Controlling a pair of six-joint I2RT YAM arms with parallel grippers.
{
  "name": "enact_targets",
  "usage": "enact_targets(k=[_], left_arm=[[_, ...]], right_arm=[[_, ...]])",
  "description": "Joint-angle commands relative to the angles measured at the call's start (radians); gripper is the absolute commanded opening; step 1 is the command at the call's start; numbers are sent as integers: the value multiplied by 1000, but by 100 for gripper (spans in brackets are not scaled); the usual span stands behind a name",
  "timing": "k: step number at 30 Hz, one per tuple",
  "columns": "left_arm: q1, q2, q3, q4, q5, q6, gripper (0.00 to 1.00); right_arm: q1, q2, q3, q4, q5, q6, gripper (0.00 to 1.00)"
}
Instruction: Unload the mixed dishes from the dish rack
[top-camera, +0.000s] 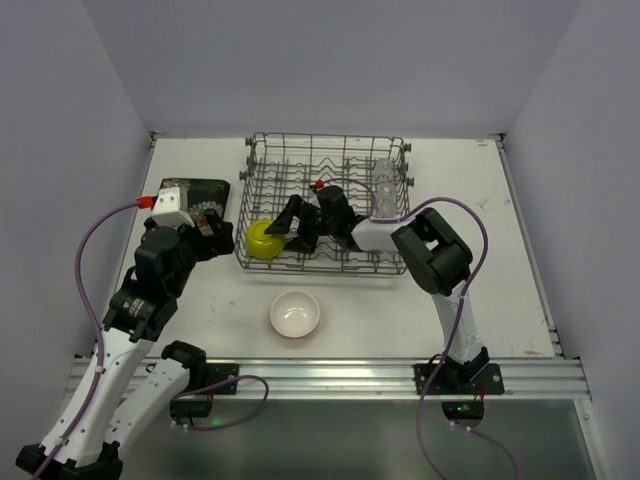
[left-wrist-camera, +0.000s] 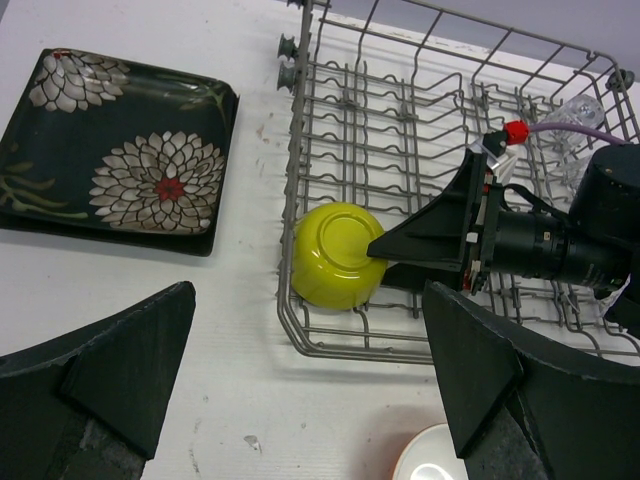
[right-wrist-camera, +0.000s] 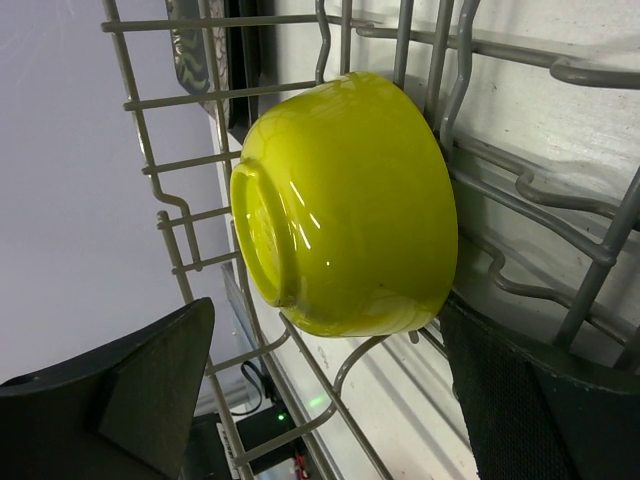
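Reaching with right gripper (top-camera: 295, 228), fingers spread wide and empty, toward yellow-green bowl (right-wrist-camera: 340, 200), tilted against the wires in near left corner of dish rack (top-camera: 330, 150). Straddle the bowl's wall squarely, close gently, lift clear of tines before swinging out. Mind left gripper (left-wrist-camera: 309, 300), likewise released and empty, hovering just left of rack near flowered plate (left-wrist-camera: 120, 170).

the work surface is a flat white table (top-camera: 500, 250) with faint scuff marks. plain pale grey-lilac walls enclose it on three sides: back wall (top-camera: 330, 60), left wall (top-camera: 50, 150), right wall (top-camera: 600, 150). an aluminium rail (top-camera: 340, 378) runs along the near edge. below it lies a dark panel (top-camera: 340, 440). lighting is even and diffuse, with soft shadows.
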Motion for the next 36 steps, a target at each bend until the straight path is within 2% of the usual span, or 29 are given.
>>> enact_targets(k=[1,22,36], left_arm=[[5,-3,-6,34,19,27,100],[5,-5,-6,34,28,27,100],[5,-6,-6,36,31,27,100]], right_arm=[[5,-63,-9,88,-1,11,95],[2,-99,-19,131,50,10,95],[1,-59,47,170,56,27,95]])
